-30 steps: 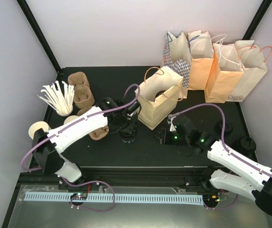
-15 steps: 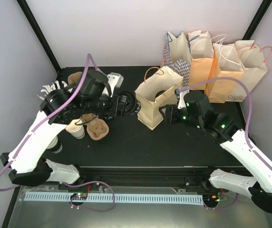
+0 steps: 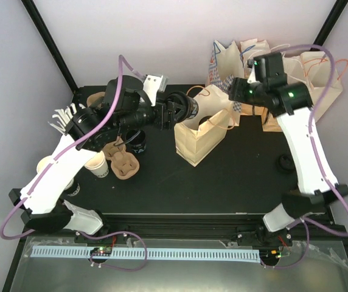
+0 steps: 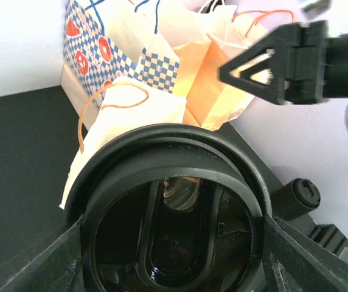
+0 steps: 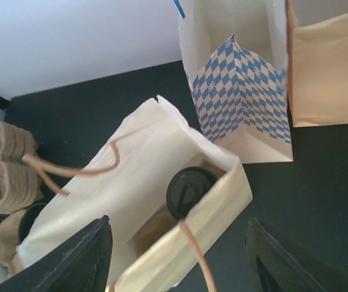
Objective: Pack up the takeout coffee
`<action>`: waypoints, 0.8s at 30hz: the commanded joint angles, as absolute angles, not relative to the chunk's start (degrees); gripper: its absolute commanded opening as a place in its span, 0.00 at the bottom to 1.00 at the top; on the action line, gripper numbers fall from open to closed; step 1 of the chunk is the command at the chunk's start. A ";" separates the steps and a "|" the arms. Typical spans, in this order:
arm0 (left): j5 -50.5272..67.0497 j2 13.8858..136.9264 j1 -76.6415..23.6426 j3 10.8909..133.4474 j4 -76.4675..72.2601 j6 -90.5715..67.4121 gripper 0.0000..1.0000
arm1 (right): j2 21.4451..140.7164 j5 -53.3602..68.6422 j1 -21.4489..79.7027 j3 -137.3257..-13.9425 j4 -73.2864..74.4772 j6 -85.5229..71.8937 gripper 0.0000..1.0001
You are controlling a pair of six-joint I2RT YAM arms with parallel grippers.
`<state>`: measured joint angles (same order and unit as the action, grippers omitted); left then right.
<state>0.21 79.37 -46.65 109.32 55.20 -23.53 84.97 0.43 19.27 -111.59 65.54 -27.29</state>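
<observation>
Left arm, change: A second earlier the left claw (image 3: 181,111) was lower, to the left of the cream paper bag (image 3: 205,139). It had since risen and swung to the bag's upper left edge, bringing its load with it.
Left claw, state: clamped wide on the takeout coffee (image 4: 174,210), whose round black lid filled the gap between the fingers in the left wrist view.
Takeout coffee, place: raised beside the bag's mouth, apparently not yet inside. The cup wall and its lettering were hidden behind the lid in the left wrist view.
Right arm, change: the right claw (image 3: 236,92) had gone from low on the surface right of the bag, past the bag's right edge, to high over the row of bags at the back.
Right claw, state: fingers apart, with nothing between them in its own view.
Meaning for the task: the bag stood unheld with its mouth gaping, so lowering the cup in looked like the step in hand. The bag's lean could make the cup catch on its rim.
Left wrist view only: the grip itself, and the right claw hanging beyond it, well apart.
Right wrist view only: a look down into the bag, where a lid in the bag (image 5: 189,190) showed with no fingers beside it. I could not tell whether that was the held cup or another.
Top view only: both arms' reach, plus a black cup (image 3: 139,140) and pulp carriers (image 3: 122,163) left of the bag.
</observation>
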 commanded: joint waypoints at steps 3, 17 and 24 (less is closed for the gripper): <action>1.49 81.07 -45.11 110.39 49.60 -20.83 0.58 | 100.72 1.98 17.51 -123.70 73.82 -24.47 0.65; 4.50 81.57 -44.30 107.27 49.77 -19.43 0.58 | 113.22 -8.81 17.27 -131.84 83.46 -29.82 0.66; 5.37 81.69 -44.12 106.44 49.53 -19.06 0.58 | 108.01 -9.04 17.21 -127.29 77.39 -23.80 0.69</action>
<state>3.57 81.52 -44.60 106.32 51.00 -20.08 110.80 -8.45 17.54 -128.22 79.46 -28.18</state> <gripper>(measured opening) 0.742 0.673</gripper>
